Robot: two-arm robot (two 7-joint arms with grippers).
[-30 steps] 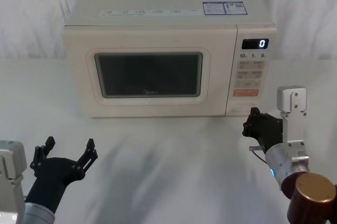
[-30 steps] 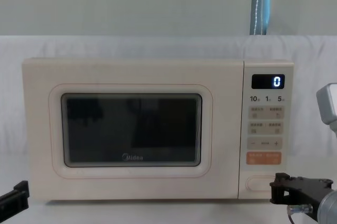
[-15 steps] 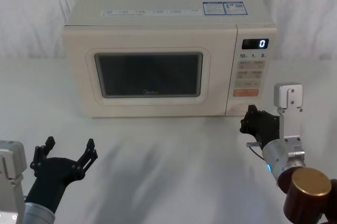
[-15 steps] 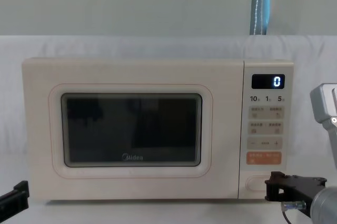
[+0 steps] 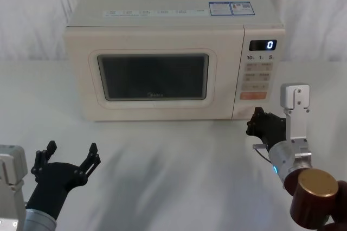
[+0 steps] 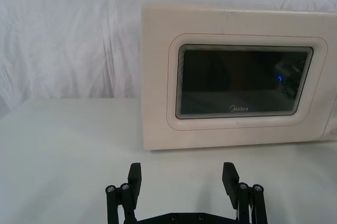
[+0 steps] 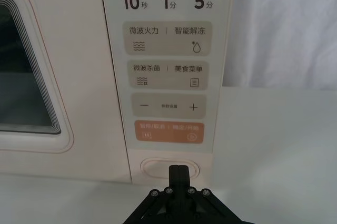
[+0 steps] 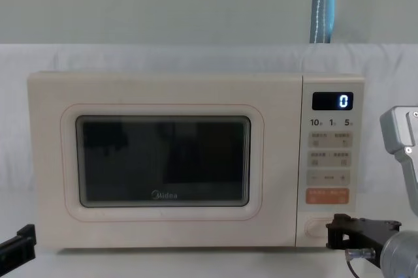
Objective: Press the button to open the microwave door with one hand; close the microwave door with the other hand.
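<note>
Right gripper (image 8: 334, 240) edged leftward, fingers closed, tip now at button (image 7: 169, 168).

Head camera looks down at the microwave (image 5: 173, 52); chest camera faces it level. Right wrist camera sits close behind its pincer (image 7: 178, 174), seemingly nearly at the control panel (image 7: 167, 66); left wrist's farther back.

The door (image 6: 239, 84) carries the logo "Midea" low on its window. The display (image 8: 332, 100) shows a blue "0". On the panel (image 7: 167, 66) stand "10秒", "1分", "5分", then "微波火力", "智能解冻", "微波杀菌", "美食菜单", and "−" and "+".
</note>
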